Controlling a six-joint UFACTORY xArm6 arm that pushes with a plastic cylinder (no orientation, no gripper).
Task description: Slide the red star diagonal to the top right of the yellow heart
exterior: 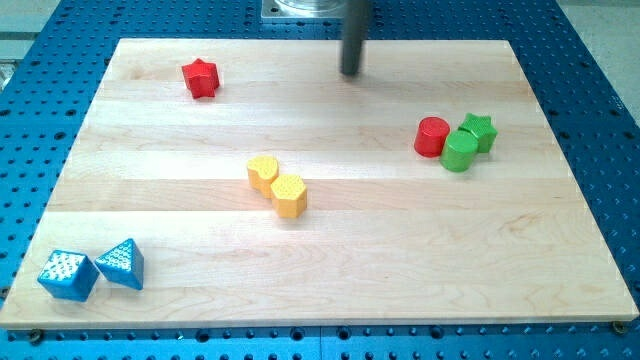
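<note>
**Desk:** What sits nearest on the pale wooden worktop (320, 270)?

**Photographer:** Two blue blocks at the near left corner: a blue cube (67, 275) and, touching it on its right, a blue triangular block (121, 264). Both have speckled top faces.

**Desk:** And in the middle?

**Photographer:** A yellow hexagonal block (290, 194) lies a little left of centre. The yellow heart (263, 172) touches it on the far-left side, so the pair runs on a slant.

**Desk:** The right side?

**Photographer:** A tight cluster of three. A green cylinder (460, 151) is nearest, a red cylinder (432, 136) is just beside it on the left, and a green star (479, 131) is pressed against the far-right side of the green cylinder.

**Desk:** Where is the red star?

**Photographer:** The red star (201, 78) stands alone near the far left corner, well apart from the yellow heart and to the far left of it, not the far right.

**Desk:** The arm?

**Photographer:** There is no gripper to open or close: only a straight dark rod coming down from the far edge. My tip (350, 73) rests near the far edge around the middle, well to the right of the red star and touching no block. A perforated blue base (600, 120) surrounds the worktop on all sides
</note>
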